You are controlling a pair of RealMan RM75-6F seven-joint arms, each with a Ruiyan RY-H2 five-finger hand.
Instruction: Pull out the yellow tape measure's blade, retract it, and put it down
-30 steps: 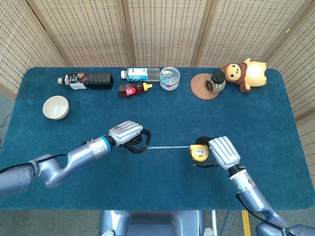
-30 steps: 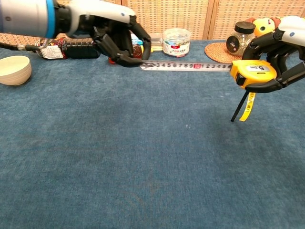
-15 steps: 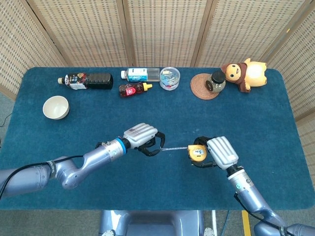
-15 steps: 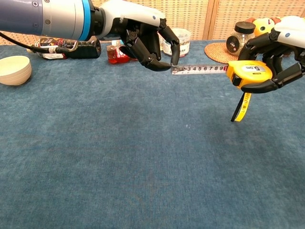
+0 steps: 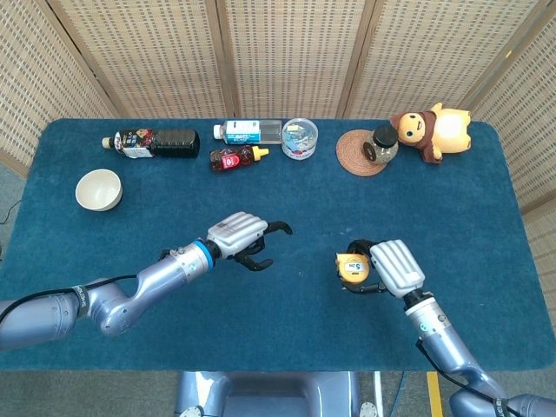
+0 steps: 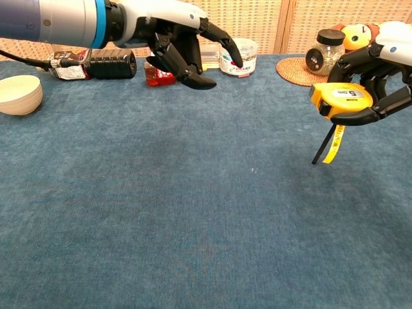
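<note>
Holding yellow tape measure – right hand, left hand spread, bowl apart

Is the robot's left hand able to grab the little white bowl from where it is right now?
Probably yes. The left hand is open and holds nothing, and the white bowl sits alone on bare blue table on that arm's side. Nothing stands between them.
</note>
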